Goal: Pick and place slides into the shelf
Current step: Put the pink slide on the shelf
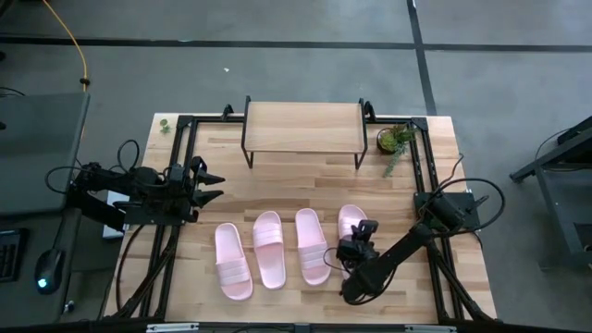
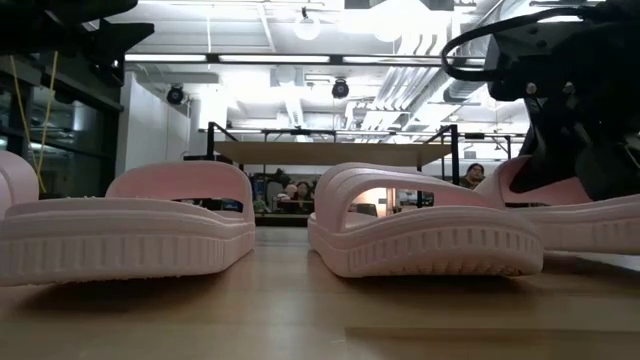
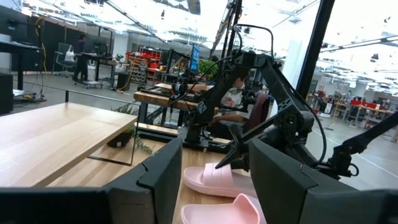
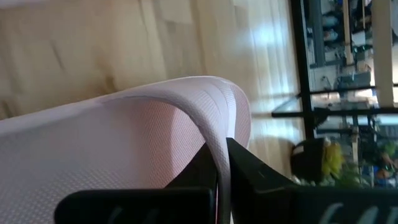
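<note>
right gripper [image 1: 356, 248]: jaws pressed onto the strap of the rightmost slide [image 1: 351, 225], which lies on the table [image 1: 435, 176] | other three slides [image 1: 271, 250]: in a row beside it, soles down | shelf [image 1: 302, 126]: at the far edge, top bare | left gripper [image 1: 211, 182]: jaws spread, holding nothing, at the table's left side

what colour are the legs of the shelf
Black, thin metal legs under the light wood top of the shelf; the high view shows them best.
</note>
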